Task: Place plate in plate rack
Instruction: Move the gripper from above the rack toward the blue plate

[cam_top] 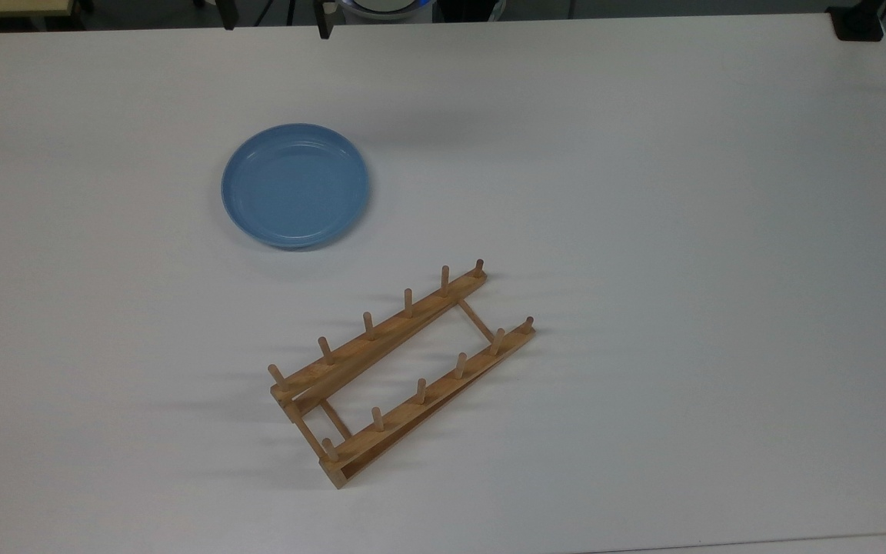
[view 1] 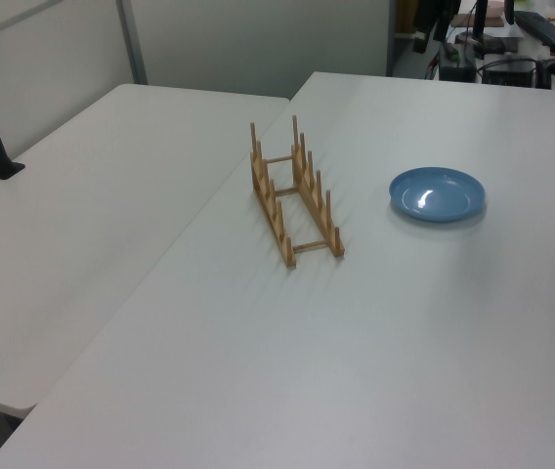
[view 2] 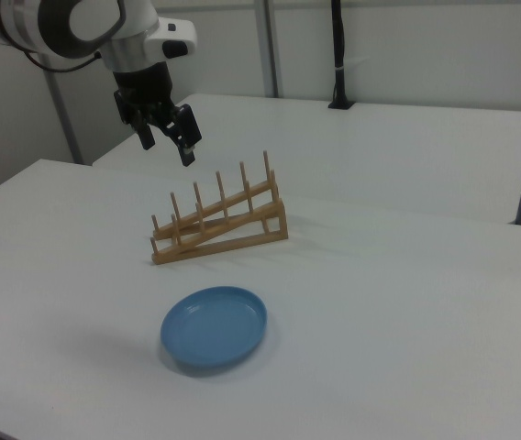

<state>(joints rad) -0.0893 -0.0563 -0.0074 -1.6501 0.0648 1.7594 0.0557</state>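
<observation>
Tool [view 2: 167,135] hangs in the air at the right view's upper left, fingers spread apart and holding nothing, well above the table [view 2: 407,302] and clear of both task items. Nearest in the right view, plate [view 2: 214,326] lies flat and right side up on the table, apart from the rack; in the top view it sits up and to the left of the rack. Rack [view 2: 219,223] stands farther back on the table, pegs up, slots empty, lying diagonally in the top view [cam_top: 401,368].
</observation>
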